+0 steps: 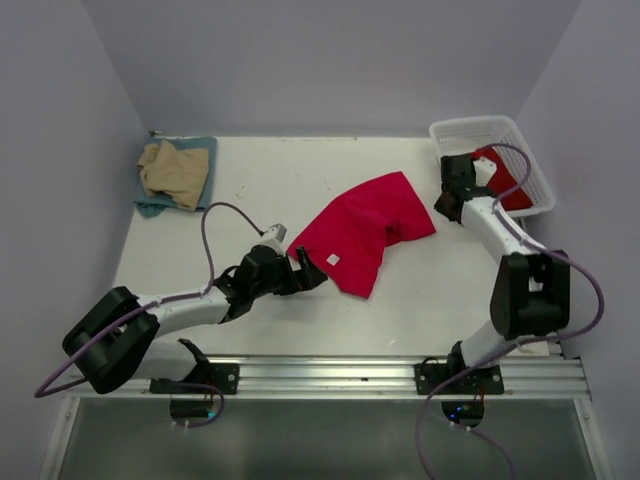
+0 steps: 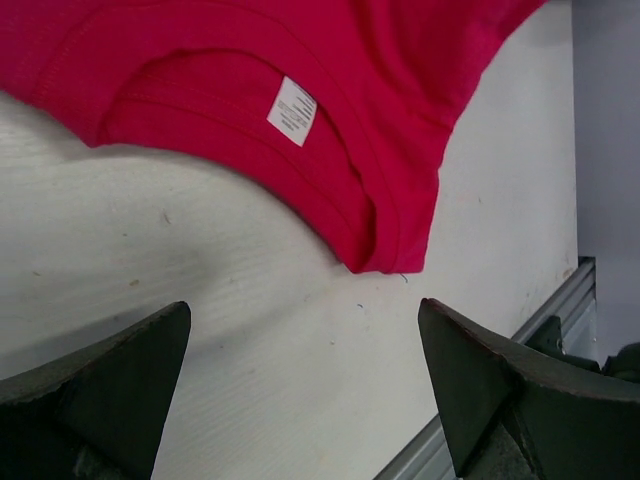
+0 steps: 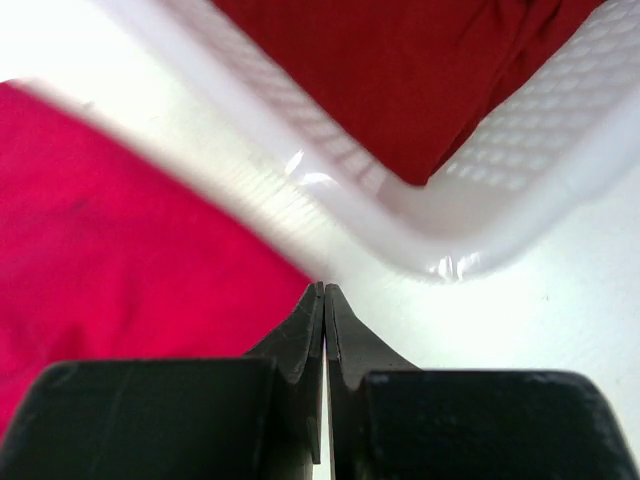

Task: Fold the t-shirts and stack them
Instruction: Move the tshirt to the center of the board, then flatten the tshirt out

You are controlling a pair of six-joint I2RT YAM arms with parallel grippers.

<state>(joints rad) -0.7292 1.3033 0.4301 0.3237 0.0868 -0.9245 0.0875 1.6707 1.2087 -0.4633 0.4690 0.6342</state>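
Observation:
A bright red t-shirt (image 1: 365, 230) lies crumpled in the middle of the table. In the left wrist view its collar (image 2: 300, 180) and white neck tag (image 2: 292, 110) show just ahead of my fingers. My left gripper (image 1: 308, 278) (image 2: 305, 330) is open and empty, low over the bare table at the shirt's near-left edge. My right gripper (image 1: 455, 163) (image 3: 324, 290) is shut and empty, beside the near-left corner of the white basket (image 1: 450, 130) (image 3: 330, 190). The bright red shirt (image 3: 110, 250) is to its left. A darker red shirt (image 1: 508, 188) (image 3: 400, 70) lies in the basket.
A tan shirt (image 1: 175, 170) lies on a blue-grey one (image 1: 150, 207) at the back left corner. Grey walls close in the back and both sides. A metal rail (image 1: 400, 372) (image 2: 545, 320) runs along the near edge.

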